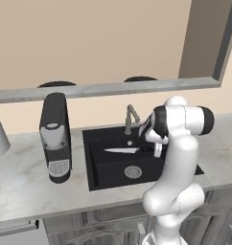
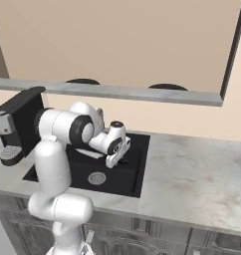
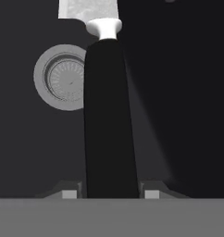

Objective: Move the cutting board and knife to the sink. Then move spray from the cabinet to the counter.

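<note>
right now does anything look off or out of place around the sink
The slim knife with grey blade and black handle hangs level above the black sink basin, not resting on the bottom. That is because the gripper has its fingers either side of the handle. Nothing looks spilled or damaged.

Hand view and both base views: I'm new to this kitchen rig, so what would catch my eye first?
The white arm bends over the black sink, its hand shut on the knife by its black handle. The blade juts out over the basin above the round drain. A tall black coffee machine stands on the marble counter beside the sink.
</note>
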